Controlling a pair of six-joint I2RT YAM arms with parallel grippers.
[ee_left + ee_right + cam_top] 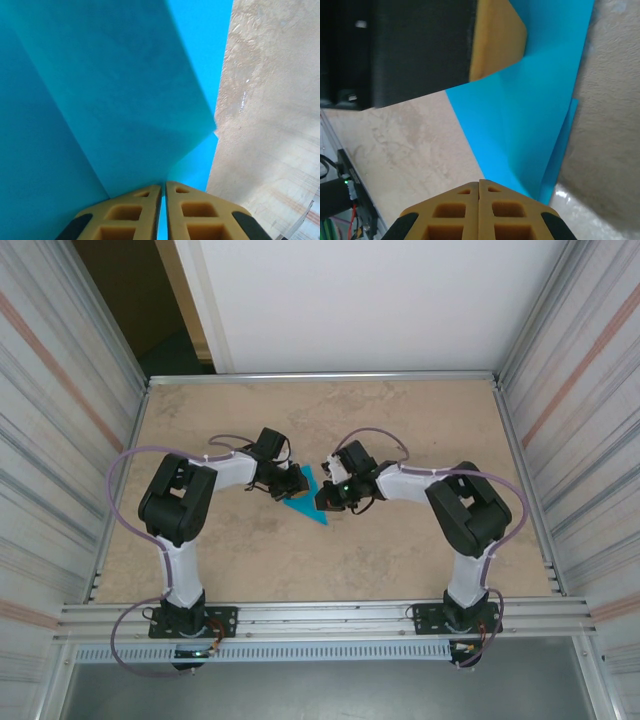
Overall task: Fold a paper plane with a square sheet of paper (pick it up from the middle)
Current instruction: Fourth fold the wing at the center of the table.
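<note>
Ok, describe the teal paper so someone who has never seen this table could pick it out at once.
Look at the beige stone-patterned table walled by metal panels, then to its middle, where the left end effector and right end effector meet. Both are at the teal paper, a folded pointed triangle; its vivid colour stands out against the black-and-white arms and pale tabletop.

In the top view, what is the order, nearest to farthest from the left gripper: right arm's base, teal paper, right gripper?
1. teal paper, at the centre, at the fingertips of the left gripper.
2. right gripper, just across the paper, on the right.
3. right arm's base, near edge, far right.
</note>
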